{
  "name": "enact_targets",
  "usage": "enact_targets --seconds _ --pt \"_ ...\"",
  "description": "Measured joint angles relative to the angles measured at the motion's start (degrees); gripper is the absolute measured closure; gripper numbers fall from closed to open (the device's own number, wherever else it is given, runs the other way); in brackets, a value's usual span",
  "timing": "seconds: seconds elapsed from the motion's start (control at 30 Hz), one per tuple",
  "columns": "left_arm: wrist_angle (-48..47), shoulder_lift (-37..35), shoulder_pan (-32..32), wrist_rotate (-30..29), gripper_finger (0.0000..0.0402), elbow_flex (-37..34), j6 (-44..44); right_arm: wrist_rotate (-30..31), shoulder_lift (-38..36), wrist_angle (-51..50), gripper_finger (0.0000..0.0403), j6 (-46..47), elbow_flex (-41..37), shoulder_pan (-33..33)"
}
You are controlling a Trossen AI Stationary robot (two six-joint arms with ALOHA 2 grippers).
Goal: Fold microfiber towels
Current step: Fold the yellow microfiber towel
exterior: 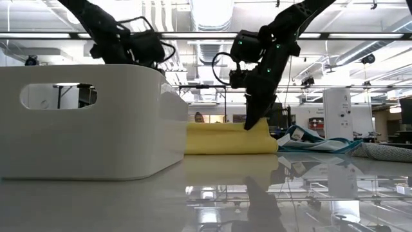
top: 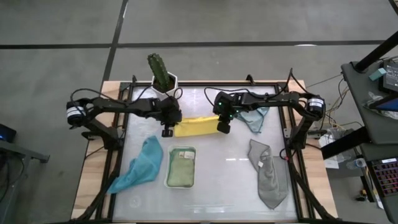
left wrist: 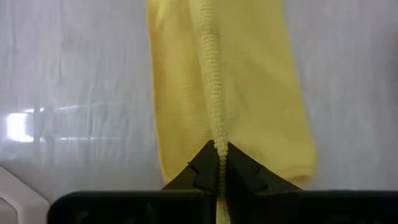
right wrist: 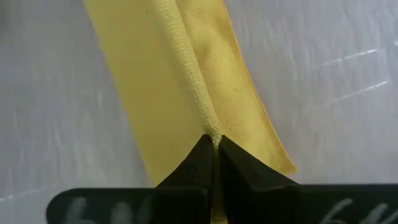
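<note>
A yellow towel (top: pixel 196 126) stretches between my two grippers at the far middle of the table, and its lower part (exterior: pixel 225 138) lies on the tabletop. My left gripper (top: pixel 168 132) is shut on its left end, my right gripper (top: pixel 222 127) on its right end. A pale green towel (top: pixel 181 168) lies folded in the white tray (top: pixel 168 177). A teal towel (top: pixel 142 167) lies crumpled at the left and a grey towel (top: pixel 268 174) at the right. A light blue towel (top: pixel 254 118) lies under the right arm. My left gripper (left wrist: pixel 219 163) pinches the yellow towel's ribbed hem (left wrist: pixel 217 146) between its two fingers at the left end, slanting down from above. The hem runs straight away from the fingertips and cloth falls off on both sides. One layer or several, I cannot tell. My right gripper (right wrist: pixel 214 155) pinches the same ribbed hem (right wrist: pixel 211 134) at the towel's right end between its two fingers, slanting down from above. The hem leads straight away from the fingertips. The held edge (exterior: pixel 252 124) stands raised while the cloth below it rests on the table.
A potted cactus (top: pixel 161 73) stands at the far edge behind the left arm. In the low view the white tray (exterior: pixel 84 122) fills the left side and hides my left gripper. Bare tabletop (top: pixel 224 168) lies between the tray and the grey towel.
</note>
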Motion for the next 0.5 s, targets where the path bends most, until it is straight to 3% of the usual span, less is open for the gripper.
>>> enact_targets --seconds 0.4,0.5 --pt "4.0 0.8 1.8 -0.3 0.0401 -0.2 1.2 3.3 2.8 1.3 0.0394 -0.5 0.0 -0.5" --pt "4.9 0.8 1.8 -3.0 0.0401 -0.6 1.6 4.9 2.9 1.5 0.0394 -0.5 0.0 -0.5"
